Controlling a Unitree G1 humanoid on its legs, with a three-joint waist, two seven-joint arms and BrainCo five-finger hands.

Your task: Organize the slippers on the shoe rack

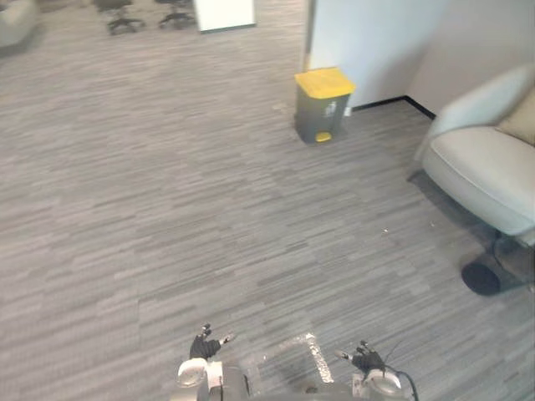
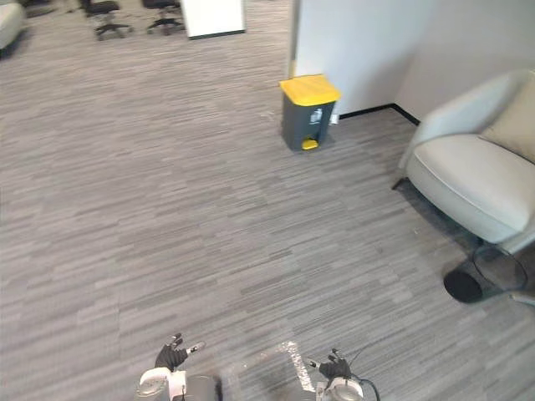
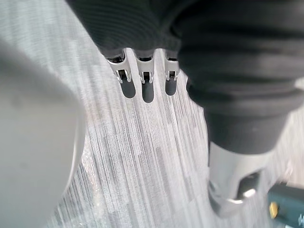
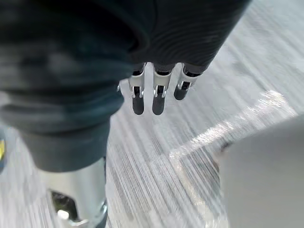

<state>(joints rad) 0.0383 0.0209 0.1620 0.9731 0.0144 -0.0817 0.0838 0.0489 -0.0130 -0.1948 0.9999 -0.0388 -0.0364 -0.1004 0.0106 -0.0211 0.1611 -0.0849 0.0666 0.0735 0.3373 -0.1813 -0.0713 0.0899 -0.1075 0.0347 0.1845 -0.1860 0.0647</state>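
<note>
My left hand (image 1: pixel 203 345) hangs low at the bottom edge of the eye views, over the grey carpet, fingers (image 3: pixel 147 90) straight and holding nothing. My right hand (image 1: pixel 365 360) hangs the same way at the bottom right, its fingers (image 4: pixel 158 100) straight and empty above the carpet. Both hands are open.
A grey pedal bin with a yellow lid (image 1: pixel 323 104) stands by a white wall corner (image 1: pixel 368 42). A pale armchair (image 1: pixel 485 163) sits at the right, a dark round base (image 1: pixel 481 277) beside it. Office chair bases (image 1: pixel 124 21) stand far back. A strip of tape (image 1: pixel 318 357) lies on the carpet.
</note>
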